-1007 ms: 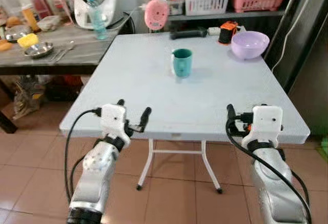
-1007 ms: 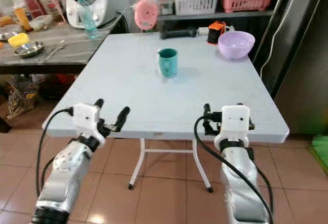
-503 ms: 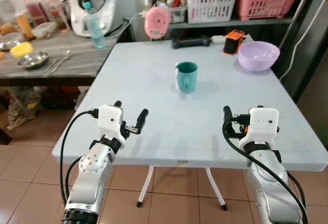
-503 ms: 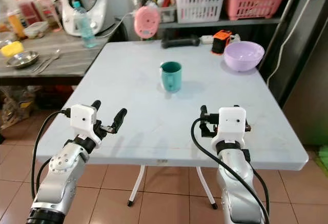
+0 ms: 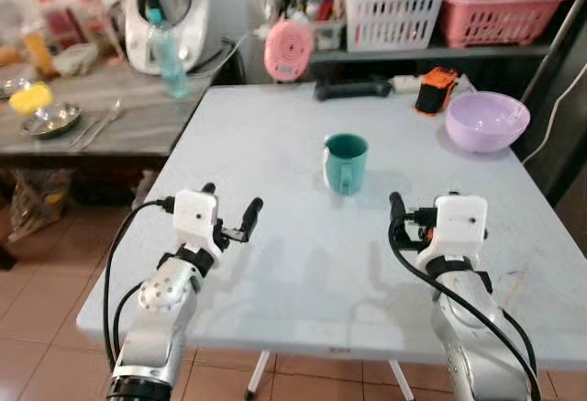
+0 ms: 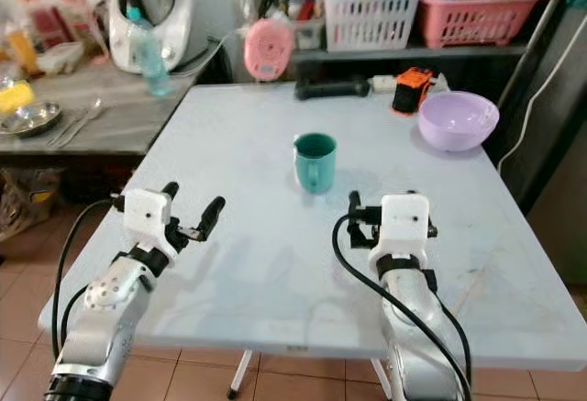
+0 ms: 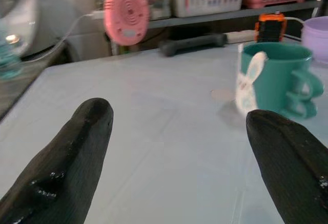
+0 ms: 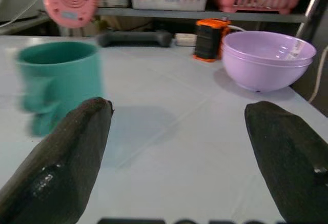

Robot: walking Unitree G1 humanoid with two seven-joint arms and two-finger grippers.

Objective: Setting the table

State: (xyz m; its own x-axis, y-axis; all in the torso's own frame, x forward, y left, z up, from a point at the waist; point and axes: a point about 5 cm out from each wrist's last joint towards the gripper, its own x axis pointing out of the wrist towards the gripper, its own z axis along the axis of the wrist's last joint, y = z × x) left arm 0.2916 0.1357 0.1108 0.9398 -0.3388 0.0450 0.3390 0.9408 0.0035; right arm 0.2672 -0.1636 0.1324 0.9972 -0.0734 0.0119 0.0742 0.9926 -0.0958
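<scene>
Closer now: both arms reach out over the near part of the white table [image 5: 275,144] rather than hanging at its front edge as they did a second ago, and the whole picture has shifted, so that is the robot stepping in, not the things moving.

Left to right: side counter [image 5: 110,112] with a steel dish [image 5: 50,118], cutlery and a water bottle [image 5: 168,41], right beside the table's far left corner. Left gripper [image 5: 227,211] hovers over the table's near left area, fingers spread, holding nothing. Teal mug [image 5: 345,162] stands upright near the table's middle, handle toward the robot, ahead of and between the two grippers, touching neither. Right gripper [image 6: 352,206] hovers over the near right area; the right wrist view shows its fingers spread wide and empty. Purple bowl [image 5: 487,120] sits at the far right corner, an orange-black device [image 5: 436,90] just beside it.

Step in hand, as a judgement: approach phase, nothing grasped yet. Likely first pick is the mug or the bowl; which one cannot be told. Next move calls for reaching forward, and either gripper would need to close across the mug's body or handle without tipping it. The bowl is further off and would need more lean or another step.
</scene>
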